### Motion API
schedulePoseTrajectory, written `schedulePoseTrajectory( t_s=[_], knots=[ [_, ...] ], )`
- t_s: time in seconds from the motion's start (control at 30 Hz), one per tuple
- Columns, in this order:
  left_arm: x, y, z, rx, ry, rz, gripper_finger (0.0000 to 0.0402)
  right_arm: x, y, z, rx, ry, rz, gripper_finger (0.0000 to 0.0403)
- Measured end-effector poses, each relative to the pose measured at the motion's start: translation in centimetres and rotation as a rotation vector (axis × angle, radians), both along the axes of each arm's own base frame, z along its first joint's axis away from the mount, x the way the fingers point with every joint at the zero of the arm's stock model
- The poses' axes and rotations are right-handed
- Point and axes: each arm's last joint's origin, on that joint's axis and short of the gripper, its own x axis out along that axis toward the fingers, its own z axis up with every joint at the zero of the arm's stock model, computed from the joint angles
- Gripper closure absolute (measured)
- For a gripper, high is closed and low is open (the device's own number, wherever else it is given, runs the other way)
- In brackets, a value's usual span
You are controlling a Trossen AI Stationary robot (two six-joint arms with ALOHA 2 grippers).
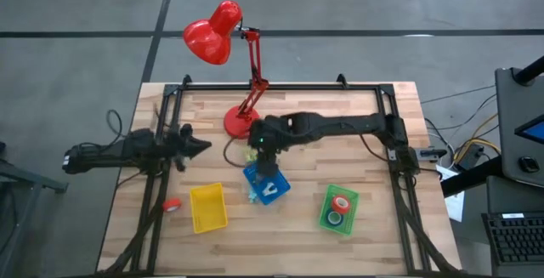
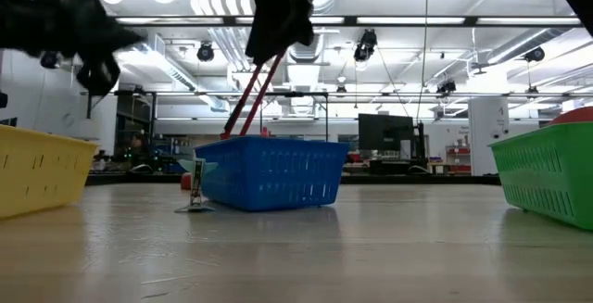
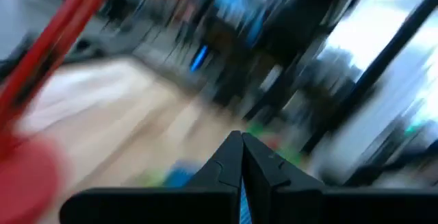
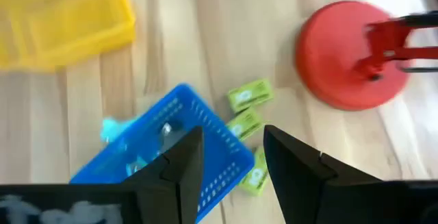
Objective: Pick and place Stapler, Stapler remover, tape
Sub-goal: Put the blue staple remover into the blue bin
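**Three plastic trays along the bench's near edge, right gripper above the blue one**

Three small plastic trays sit toward the near edge of the wooden bench (image 1: 374, 125): a yellow plastic tray (image 1: 208, 207), a blue plastic tray (image 1: 267, 183) and a green plastic tray (image 1: 338, 209). Only the high view shows two rings of tape (image 1: 340, 210) inside the green tray, and one red-rimmed tape roll (image 1: 172, 204) loose beside the yellow tray, nearer the left edge.

The right gripper (image 1: 262, 152) hangs over the blue tray; its wrist view shows its fingers (image 4: 179, 169) parted with nothing between them, and small green packets (image 4: 249, 94) just beside the tray, near the red desk lamp's round base (image 4: 345, 53). The left gripper (image 3: 241, 157) is pressed closed and empty, raised near the left edge.
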Motion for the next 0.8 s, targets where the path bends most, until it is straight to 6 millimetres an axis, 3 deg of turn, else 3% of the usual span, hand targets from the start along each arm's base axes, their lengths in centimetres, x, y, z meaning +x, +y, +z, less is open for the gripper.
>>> schedulePoseTrajectory(
  t_s=[0.2, 0.3, 0.47, 0.63, 0.8],
  knots=[
    [-0.5, 0.3, 3.4, -0.295, -0.4, 0.048, 0.0394, -0.6, -1.8, 0.6, 0.041, 0.046, -0.114, 0.0273],
    [-0.7, 0.4, 3.8, -0.307, -0.448, 0.086, 0.0394, -1.3, -1.8, 0.0, 0.034, 0.133, -0.107, 0.0282],
    [-0.8, 0.3, 4.3, -0.662, -0.528, 0.001, 0.0394, -2.1, -1.7, -1.1, -0.001, 0.241, -0.033, 0.0296],
    [0.3, 0.3, 4.8, -0.855, -0.477, -0.013, 0.0383, -2.8, -1.9, -2.0, -0.025, 0.319, 0.022, 0.0312],
    [3.2, -0.4, 5.7, -0.922, -0.183, -0.064, 0.0321, -4.0, -2.7, -2.5, -0.037, 0.349, 0.043, 0.0339]
  ],
)
